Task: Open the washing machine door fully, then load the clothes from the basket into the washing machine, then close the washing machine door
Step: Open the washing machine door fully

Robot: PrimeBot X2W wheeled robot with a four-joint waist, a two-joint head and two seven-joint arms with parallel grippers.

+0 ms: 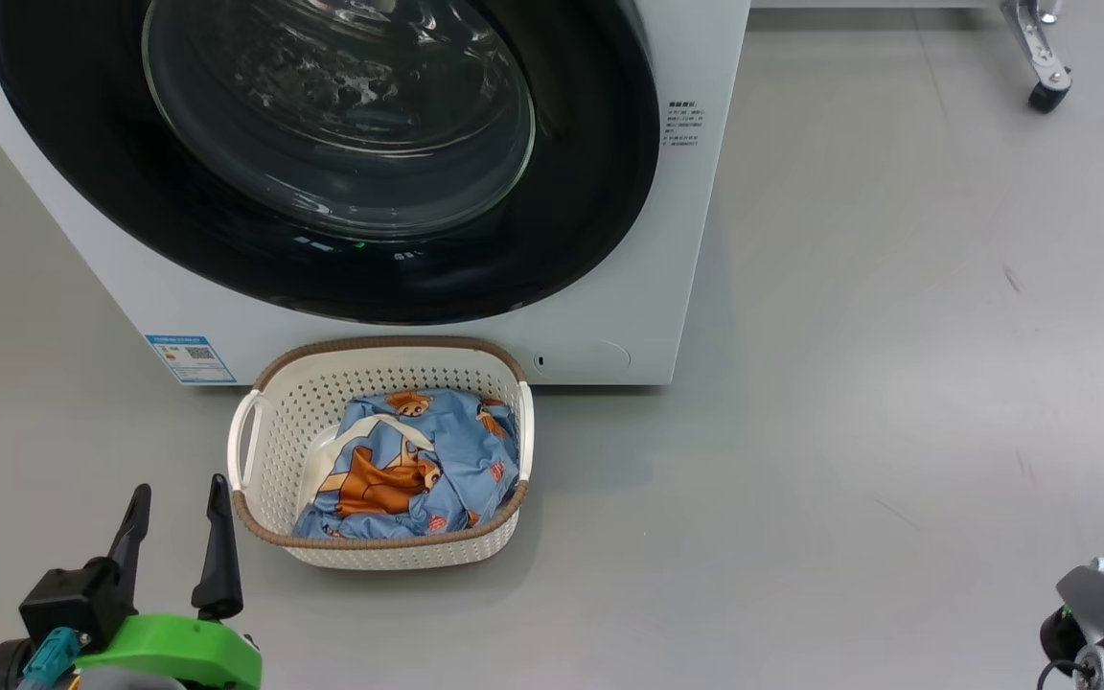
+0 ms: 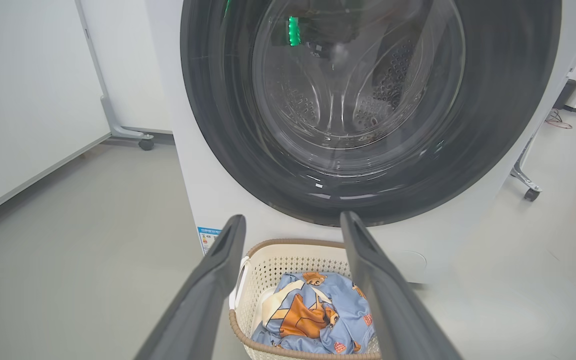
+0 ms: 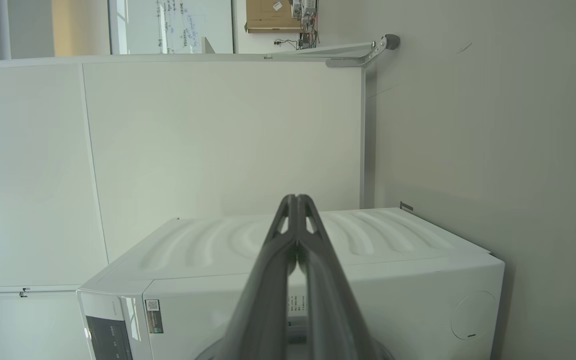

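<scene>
Grey floor [image 1: 849, 383], smooth and matt, a few scuffs. White washer [image 1: 696, 240] stands on it, boxy, with glossy panels. Door [image 1: 600, 192] closed, flush with the front: wide glossy black ring, bulging clear glass bowl in the middle. Small blue sticker [image 1: 190, 358] at the washer's lower left corner.

Basket [image 1: 389, 554] on the floor just before the washer's lower front edge, under the door. Cream perforated plastic, rounded rectangle, brown woven-look rim, a loop handle on each side. Clothes [image 1: 418, 460] lie crumpled inside it: soft light-blue cloth, orange-brown cartoon figures, a cream patch toward the left.

Left gripper [image 1: 179, 485] well above the floor, just left of the basket, released: two long dark fingers spread, nothing between them, a green housing behind. Right gripper [image 3: 296, 197] clenched, fingers pressed flat together, empty, well apart from the basket on the right side.

Head view, from above: the whole basket outline, and a metal leg with a black caster [image 1: 1048, 94] toward the floor's far right.

Left wrist view, level: through the glass, the steel drum [image 2: 393, 75], punched with small holes, one raised paddle; a green glint on the glass.

Right wrist view, turned on its side: the washer's side with shallow wavy ribs, a dark control strip, plain white partition panels [image 3: 218, 140] behind.
</scene>
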